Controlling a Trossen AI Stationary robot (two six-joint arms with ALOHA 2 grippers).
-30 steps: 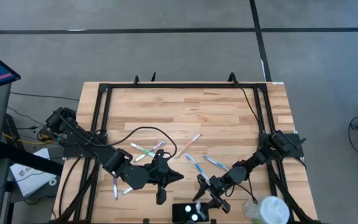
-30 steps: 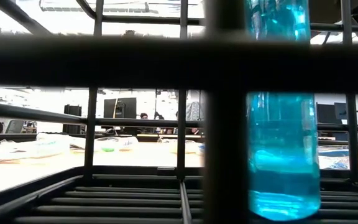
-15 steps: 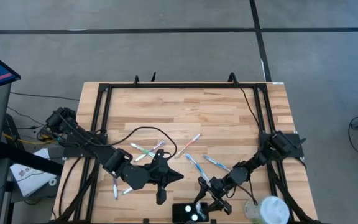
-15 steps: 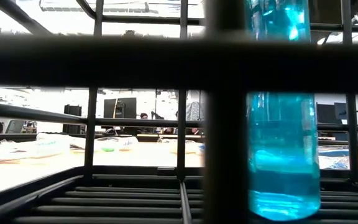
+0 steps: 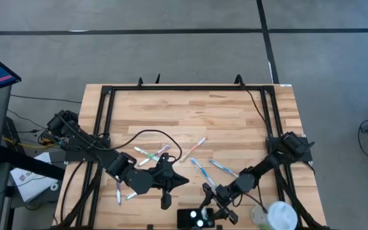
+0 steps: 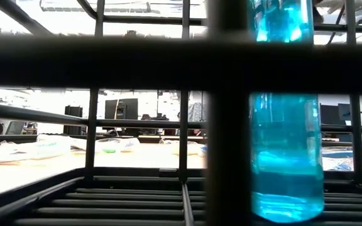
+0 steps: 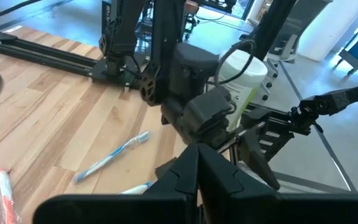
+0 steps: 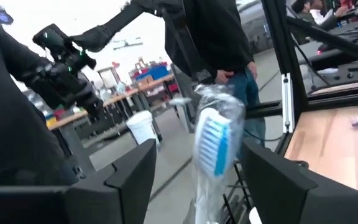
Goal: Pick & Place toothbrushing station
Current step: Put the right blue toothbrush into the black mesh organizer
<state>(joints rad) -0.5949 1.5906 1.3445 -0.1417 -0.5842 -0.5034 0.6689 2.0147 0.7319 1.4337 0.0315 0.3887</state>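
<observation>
Right gripper [image 8: 197, 180] open around plastic-wrapped blue-bristled toothbrush [image 8: 215, 146] above low black rectangular toothbrushing station [image 5: 197, 218], left gripper [image 5: 165, 203] clenched empty, slatted wooden table [image 5: 190, 115].

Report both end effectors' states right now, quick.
Left end effector: shut, holding nothing, high over the table.
Right end effector: a wrapped toothbrush stands between its fingers; they are open, not gripping it.

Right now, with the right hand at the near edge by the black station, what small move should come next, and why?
Probably draw the open right hand back, away from the brush: a wrapped toothbrush stands between its fingers, and the hand sits just above the toothbrushing station. Whether the brush is already seated cannot be seen. The left hand waits shut nearby.
</observation>
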